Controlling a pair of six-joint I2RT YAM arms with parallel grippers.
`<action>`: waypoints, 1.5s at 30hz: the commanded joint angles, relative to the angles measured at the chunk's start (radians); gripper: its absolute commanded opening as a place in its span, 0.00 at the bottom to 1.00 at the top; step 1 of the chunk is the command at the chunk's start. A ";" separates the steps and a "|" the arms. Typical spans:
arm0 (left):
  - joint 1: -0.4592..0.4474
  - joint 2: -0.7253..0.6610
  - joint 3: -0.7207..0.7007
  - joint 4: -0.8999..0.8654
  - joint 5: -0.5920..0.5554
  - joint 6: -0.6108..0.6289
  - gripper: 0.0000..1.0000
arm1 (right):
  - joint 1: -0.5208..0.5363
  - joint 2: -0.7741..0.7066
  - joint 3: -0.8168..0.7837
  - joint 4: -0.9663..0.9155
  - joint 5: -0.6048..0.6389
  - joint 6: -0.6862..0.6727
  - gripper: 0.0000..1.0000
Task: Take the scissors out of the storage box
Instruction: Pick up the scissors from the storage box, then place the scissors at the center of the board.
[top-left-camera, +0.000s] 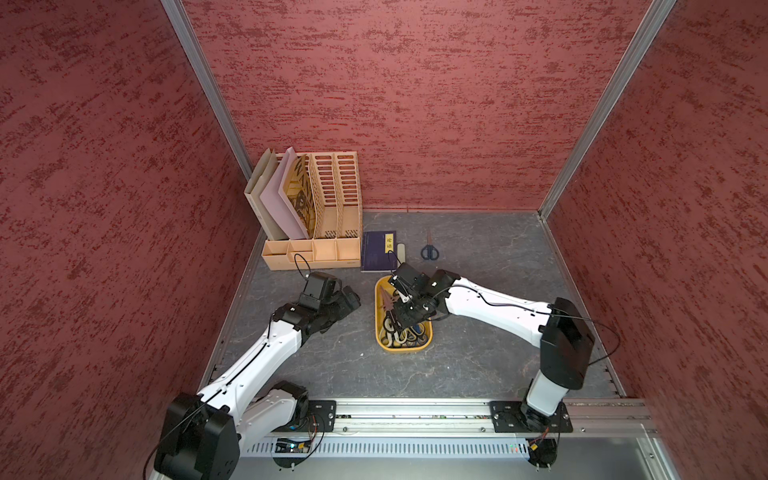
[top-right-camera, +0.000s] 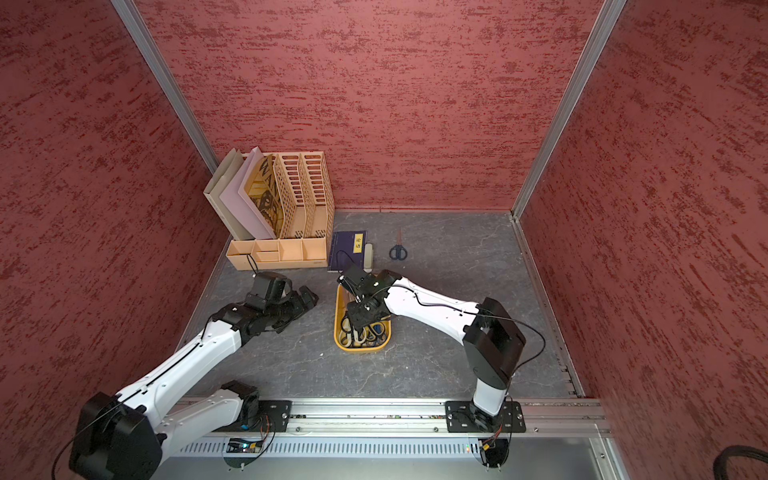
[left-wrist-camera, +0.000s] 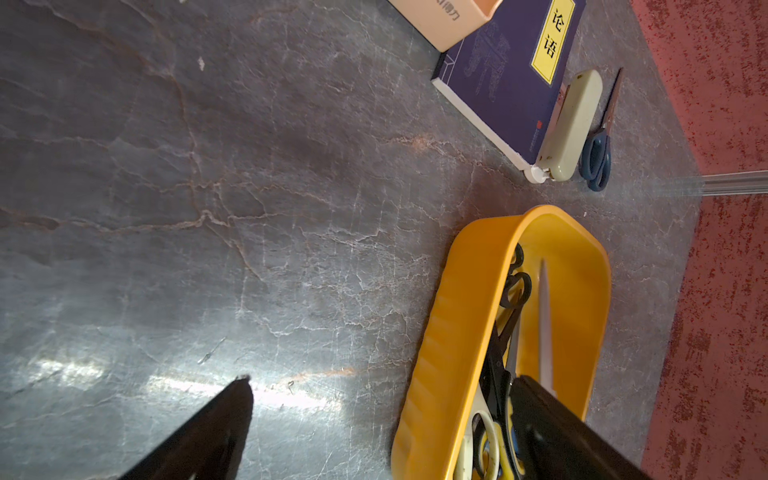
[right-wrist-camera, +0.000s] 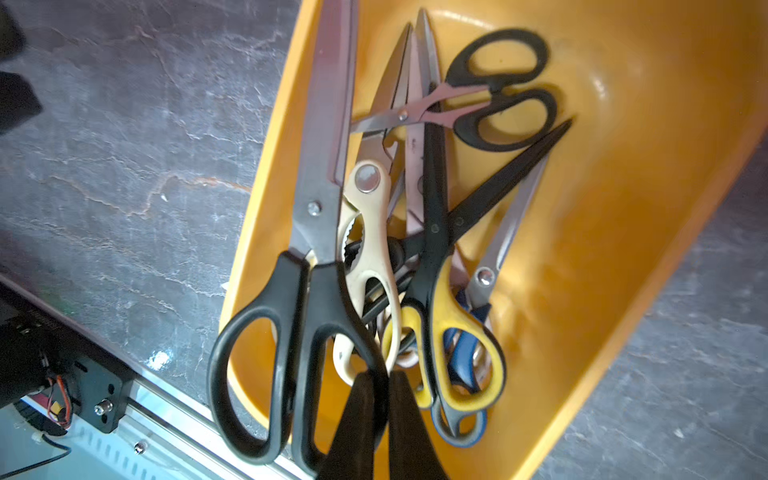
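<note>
My right claw (right-wrist-camera: 388, 386) was pinched shut on the big black scissors (right-wrist-camera: 316, 232) inside the yellow box (right-wrist-camera: 623, 208). My left claw (left-wrist-camera: 382, 379) was wide open beside it.

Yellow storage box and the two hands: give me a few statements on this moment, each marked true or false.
1. A pair of blue-handled scissors lies on the grey table, outside the mustard-yellow plastic storage box. True.
2. The storage box is empty. False: several pairs of scissors lie in it.
3. The right hand is shut on a handle loop of the large black-handled scissors. True.
4. The left hand holds scissors. False: it is open and empty, beside the box.
5. The dark blue book stands in the beige slotted file organizer. False: it lies flat beside it.
</note>
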 joint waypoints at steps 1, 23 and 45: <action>-0.002 0.046 0.064 0.013 -0.009 0.046 1.00 | -0.015 -0.039 0.002 -0.043 0.079 -0.025 0.00; -0.023 0.287 0.194 0.053 0.018 0.131 1.00 | -0.591 0.344 0.379 0.047 0.087 -0.419 0.00; 0.006 0.283 0.199 0.022 0.018 0.149 1.00 | -0.713 0.641 0.617 0.058 0.114 -0.435 0.00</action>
